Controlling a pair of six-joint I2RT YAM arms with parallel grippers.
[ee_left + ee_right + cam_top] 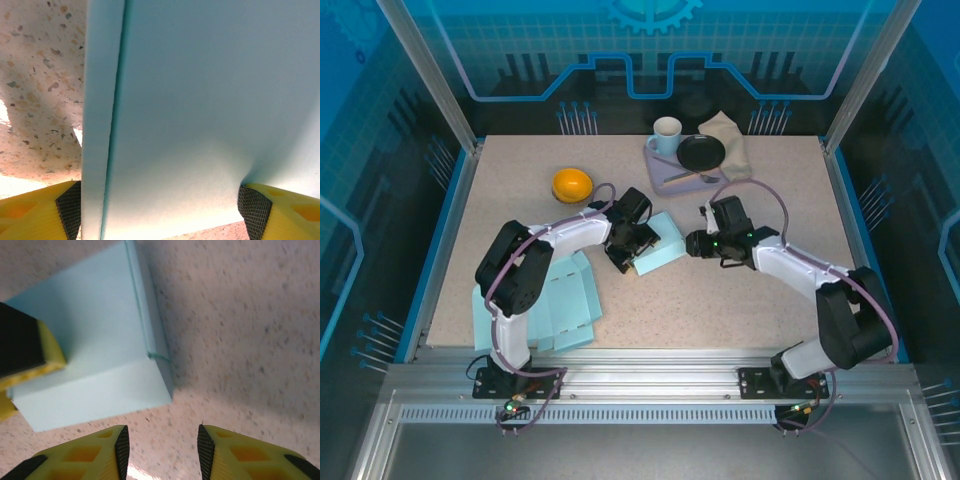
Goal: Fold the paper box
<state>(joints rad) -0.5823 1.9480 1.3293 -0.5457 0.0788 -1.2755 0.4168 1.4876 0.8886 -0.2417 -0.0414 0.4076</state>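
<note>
The light blue paper box lies folded up on the speckled table, near the centre. My left gripper reaches to it from the left. In the left wrist view the box spans the whole gap of the gripper, and both mesh pads press against its sides. My right gripper hovers just right of the box. In the right wrist view it stands open over bare table, a little short of the box's near corner. A yellow finger of the left gripper rests on the box's left side.
Flat light blue paper sheets lie at the front left, near the left arm's base. An orange bowl sits behind the left arm. At the back stands a tray with a white cup, a black dish and a cloth.
</note>
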